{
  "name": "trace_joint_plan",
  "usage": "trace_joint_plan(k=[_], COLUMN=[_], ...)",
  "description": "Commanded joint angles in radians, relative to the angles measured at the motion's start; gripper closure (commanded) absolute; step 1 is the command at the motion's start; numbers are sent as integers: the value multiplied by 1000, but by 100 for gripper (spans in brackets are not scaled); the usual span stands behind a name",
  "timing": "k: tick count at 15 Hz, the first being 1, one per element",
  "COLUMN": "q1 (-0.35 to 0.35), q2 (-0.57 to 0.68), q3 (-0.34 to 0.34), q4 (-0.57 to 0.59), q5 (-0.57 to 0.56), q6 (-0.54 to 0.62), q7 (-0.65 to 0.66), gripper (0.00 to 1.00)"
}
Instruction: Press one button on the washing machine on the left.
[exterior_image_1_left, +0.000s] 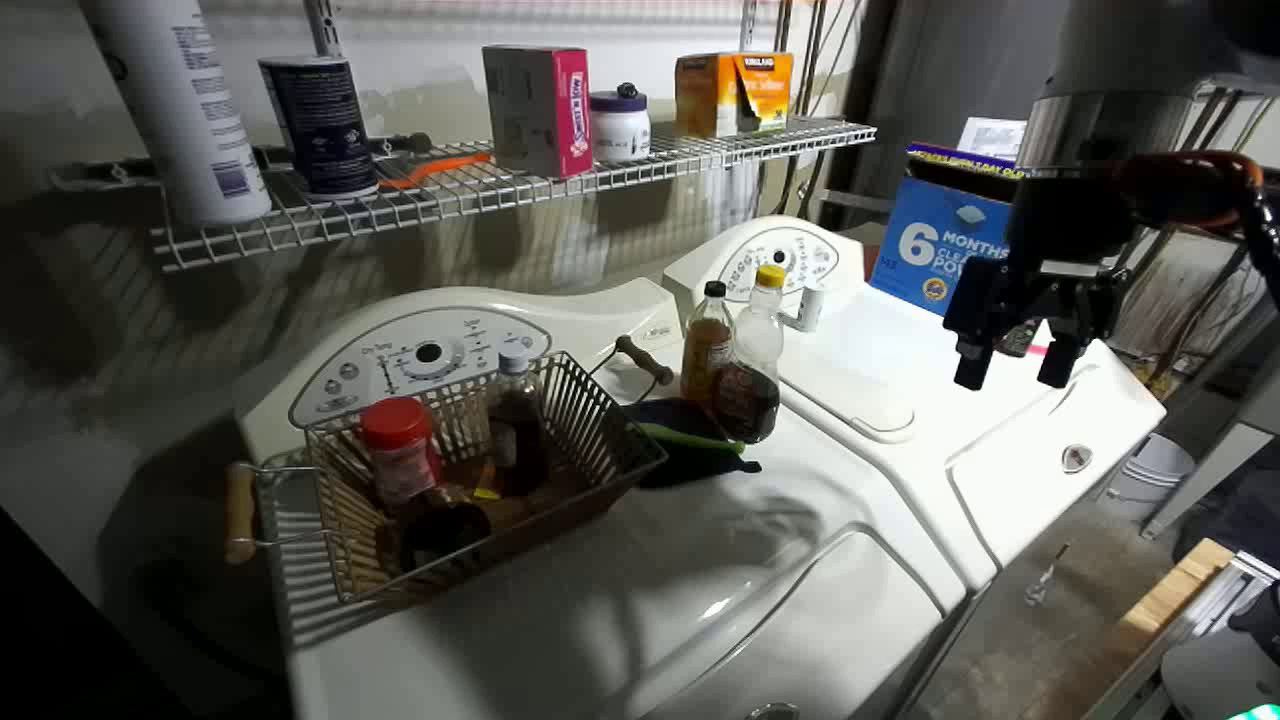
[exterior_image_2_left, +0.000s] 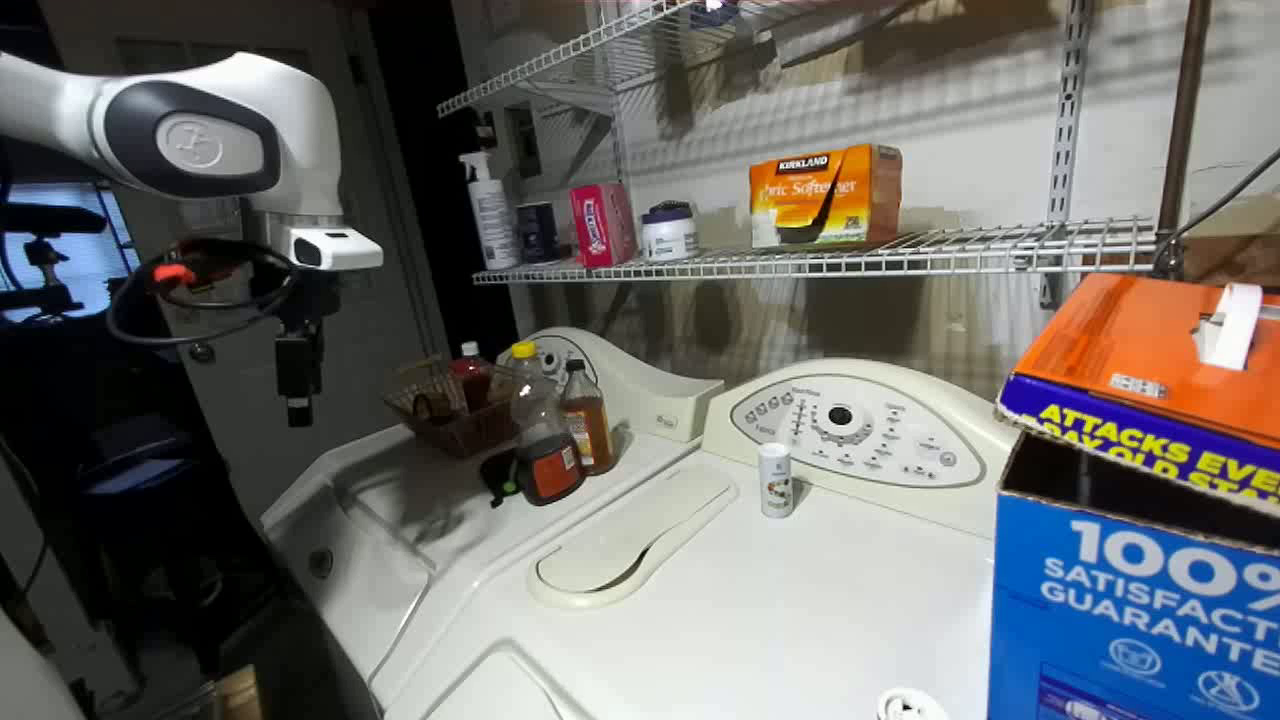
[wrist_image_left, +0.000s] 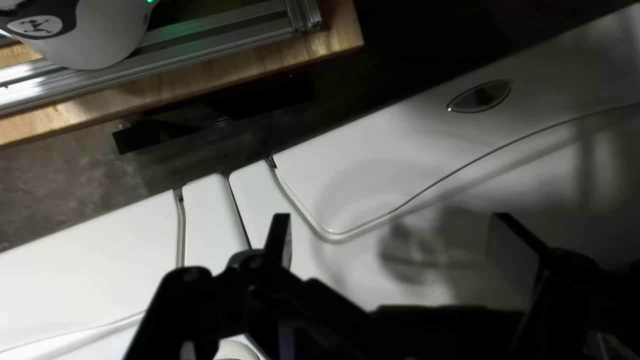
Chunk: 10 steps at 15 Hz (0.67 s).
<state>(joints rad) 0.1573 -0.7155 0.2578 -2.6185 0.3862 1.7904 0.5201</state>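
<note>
The gripper (wrist_image_left: 394, 225) hangs in mid-air, its jaws spread wide apart, holding nothing and touching nothing. Lower, on the left, stands the washing machine (exterior_image_1_left: 600, 600); its top carries a wire basket (exterior_image_1_left: 588, 420) with a red-lidded jar (exterior_image_1_left: 400, 445) inside, and near that a yellow-capped bottle (exterior_image_1_left: 750, 395) and a dark-capped bottle (exterior_image_1_left: 704, 348). Behind the basket rises the dial panel (exterior_image_1_left: 425, 345); farther back runs a wire shelf (exterior_image_1_left: 430, 208).

On the left white washing machine (exterior_image_1_left: 560, 610) I see a wooden-handled wire basket (exterior_image_1_left: 612, 420), a yellow-capped clear bottle (exterior_image_1_left: 748, 390), a black-capped brown bottle (exterior_image_1_left: 706, 358) and a green-striped dark thing (exterior_image_1_left: 695, 460). A little round white can (exterior_image_2_left: 775, 480) stands on the white machine (exterior_image_2_left: 830, 600) beside it.
</note>
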Motion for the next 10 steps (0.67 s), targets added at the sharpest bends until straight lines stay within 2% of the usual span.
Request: trace_joint_plan(k=[1,8,10], q1=[-13,-13,-38], q2=[-2,-2,34], q3=[10,10,15], q4=[2,2,27], q5=[6,6,-22], q6=[-5,-5,54], q7=[-7,-7,-14], gripper=[0,0,0])
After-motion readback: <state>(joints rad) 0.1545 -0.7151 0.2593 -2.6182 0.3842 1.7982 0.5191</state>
